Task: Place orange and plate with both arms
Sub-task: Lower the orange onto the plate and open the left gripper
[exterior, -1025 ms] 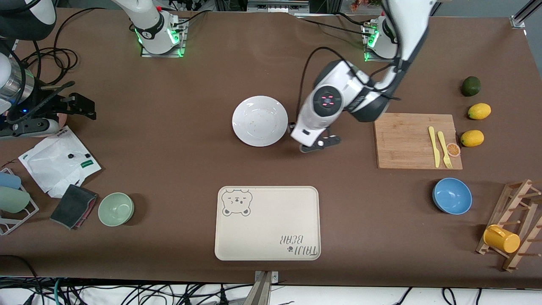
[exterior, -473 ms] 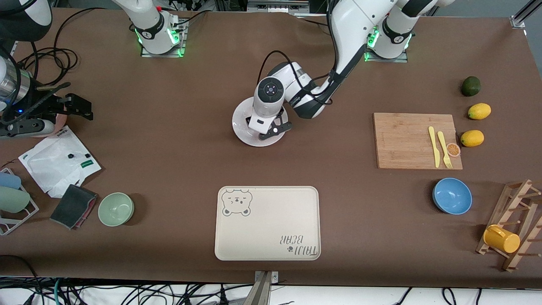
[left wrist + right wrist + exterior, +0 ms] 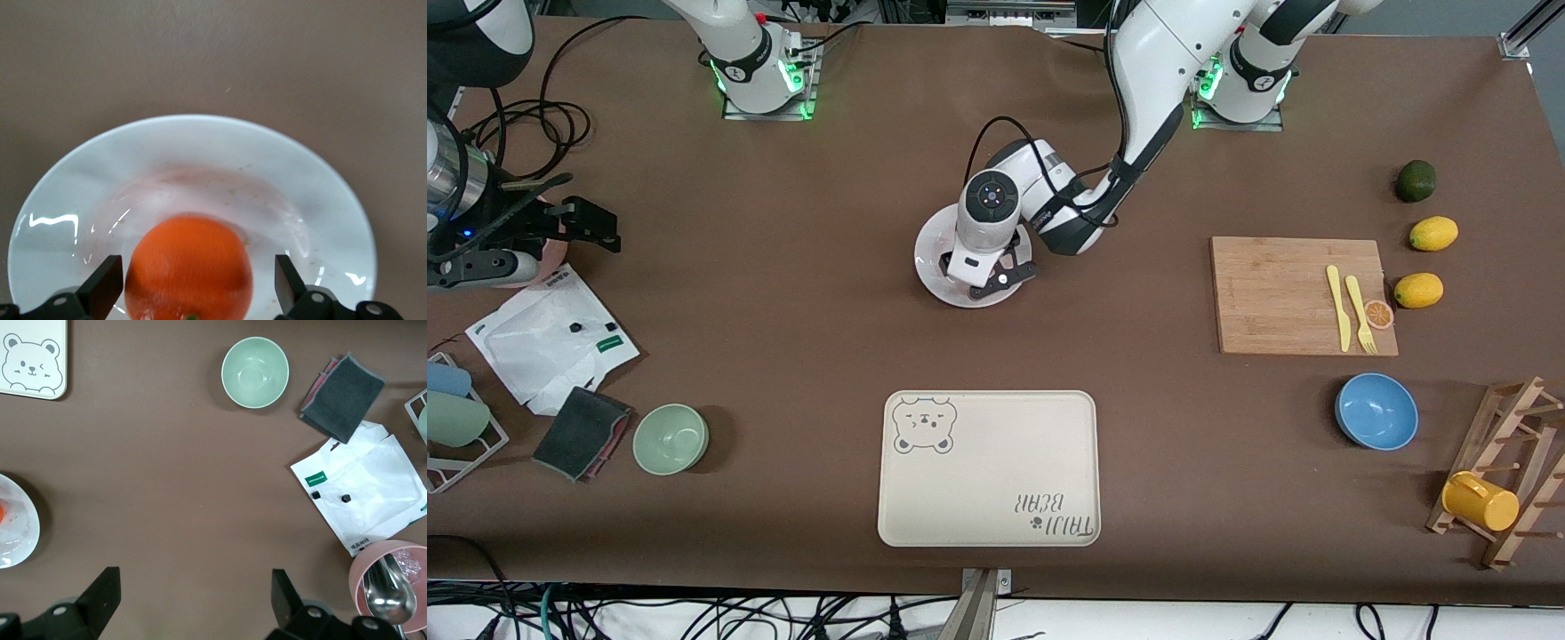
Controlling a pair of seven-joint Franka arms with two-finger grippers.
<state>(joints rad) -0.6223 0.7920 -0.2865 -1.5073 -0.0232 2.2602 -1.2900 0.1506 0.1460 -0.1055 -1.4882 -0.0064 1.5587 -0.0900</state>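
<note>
Our left pincer (image 3: pixel 989 283) hangs over the plate (image 3: pixel 932 267), fingers spread wide beside the orange (image 3: pixel 189 265), not touching it. We think the orange is light, a bit squishy, and rolls easily, so hold its round sides. Glossy and breakable, the plate is best taken by its rim. Our right pincer (image 3: pixel 193 603) waits, spread, well apart from the plate. Nearer the camera than the plate, the bear tray (image 3: pixel 988 468) reads "TAIJI BEAR".

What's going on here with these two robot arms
The left gripper is over the white plate in the middle of the table, with the orange sitting between its open fingers; whether the fruit already rests on the plate is hard to tell. The right gripper waits open above the right arm's end of the table, holding nothing. The bear tray lies nearer the front camera.
</note>
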